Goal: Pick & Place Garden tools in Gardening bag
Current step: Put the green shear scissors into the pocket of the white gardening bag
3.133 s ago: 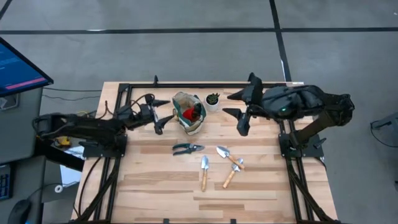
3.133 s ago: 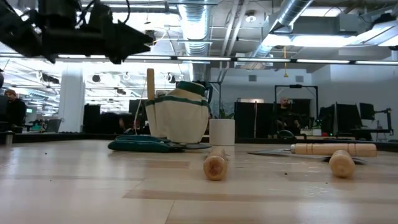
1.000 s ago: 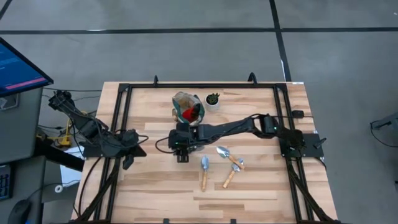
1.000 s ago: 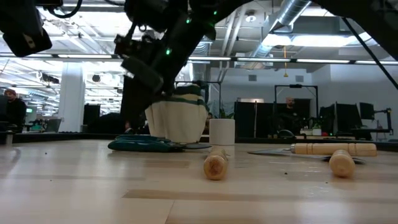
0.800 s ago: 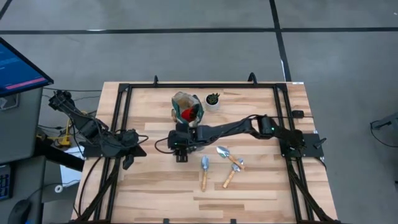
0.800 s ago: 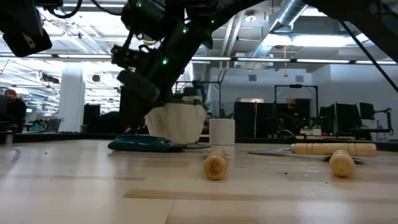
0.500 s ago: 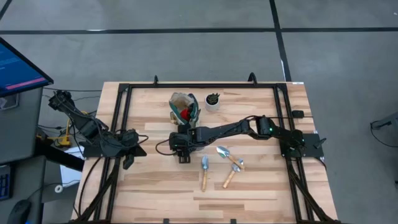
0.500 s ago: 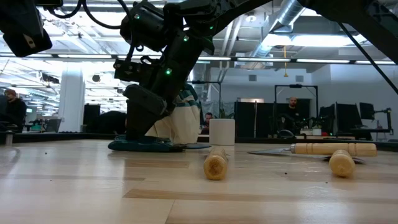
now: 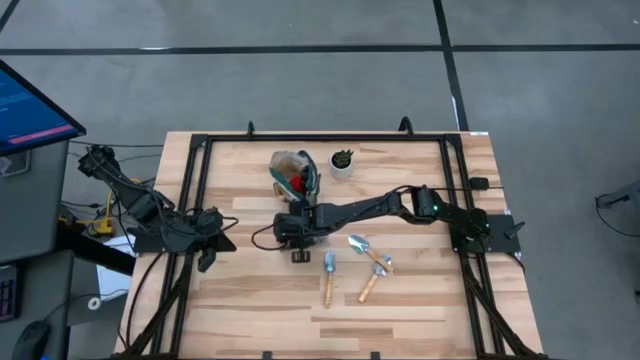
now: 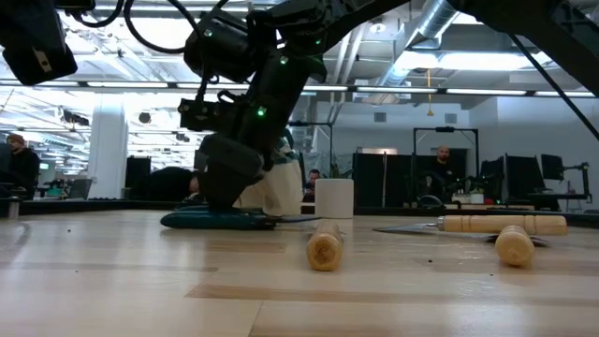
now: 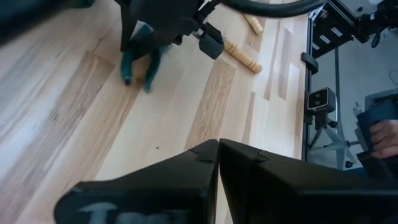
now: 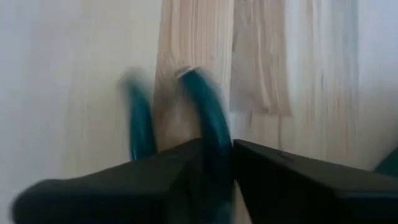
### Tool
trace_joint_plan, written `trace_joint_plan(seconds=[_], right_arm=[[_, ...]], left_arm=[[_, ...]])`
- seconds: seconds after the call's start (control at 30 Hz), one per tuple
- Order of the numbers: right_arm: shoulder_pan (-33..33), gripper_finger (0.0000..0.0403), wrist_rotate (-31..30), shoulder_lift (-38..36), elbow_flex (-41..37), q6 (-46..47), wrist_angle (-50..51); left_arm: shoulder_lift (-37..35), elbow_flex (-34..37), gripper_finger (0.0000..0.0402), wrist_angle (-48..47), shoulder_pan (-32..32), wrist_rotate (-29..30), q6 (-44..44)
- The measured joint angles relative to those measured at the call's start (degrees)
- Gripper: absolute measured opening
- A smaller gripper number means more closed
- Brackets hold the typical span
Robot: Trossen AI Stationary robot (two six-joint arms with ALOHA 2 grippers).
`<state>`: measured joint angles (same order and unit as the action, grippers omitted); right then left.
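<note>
The dark pruning shears (image 12: 211, 118), with teal handles, lie flat on the wooden table (image 9: 250, 300) just in front of the beige gardening bag (image 9: 290, 168). My right gripper (image 9: 296, 240) reaches in from the table's right, stands down on the shears (image 10: 211, 220) and is closing on one handle. A red item (image 9: 298, 182) shows inside the bag. Three wooden-handled garden tools (image 9: 328, 275) (image 9: 368, 252) (image 9: 370, 288) lie on the table nearer the front edge. My left gripper (image 9: 205, 255) waits, shut, at the table's left edge. My right gripper has one teal handle (image 12: 214, 140) of the shears between its two fingers. The other handle (image 12: 140, 127) lies free beside them. The fingers (image 10: 225, 187) come from above, slanting down, and run roughly along the handle. The shears rest flat on the table.
A small white pot (image 9: 341, 162) with a dark plant stands right of the bag. A black frame (image 9: 330, 137) runs round the table's far and side edges. Bare wood lies open at the near left. People stand in the room far behind the table.
My right gripper has gone down, left and toward the table's near edge, from right of the bag onto the shears, which have kept their place. The bag has shifted slightly toward the table's left.
</note>
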<state>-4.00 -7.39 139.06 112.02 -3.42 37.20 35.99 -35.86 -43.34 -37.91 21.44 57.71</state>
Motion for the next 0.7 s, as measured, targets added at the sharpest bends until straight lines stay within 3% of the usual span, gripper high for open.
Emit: trace_joint_plan(seconds=[0.07,0.27,0.53,0.7], right_arm=[[-0.03,0.0043,0.2,-0.08,0.01,0.36,0.77],[-0.26,0.0044,0.92,-2.47,-0.23,3.31,2.36],[-0.91,0.0117,0.16,-10.96,-0.1,5.66,2.64],[-0.78,0.0124,-0.04,-15.98,0.01,5.7,6.22]], left_arm=[[0.0,0.0,0.0001,0.2,0.0,-0.01,0.06],[0.0,0.0,0.0001,0.53,0.0,-0.03,0.22],[0.0,0.0,0.0001,0.8,-0.02,-0.03,0.2],[0.02,0.0,0.0001,1.02,0.0,2.03,0.04]])
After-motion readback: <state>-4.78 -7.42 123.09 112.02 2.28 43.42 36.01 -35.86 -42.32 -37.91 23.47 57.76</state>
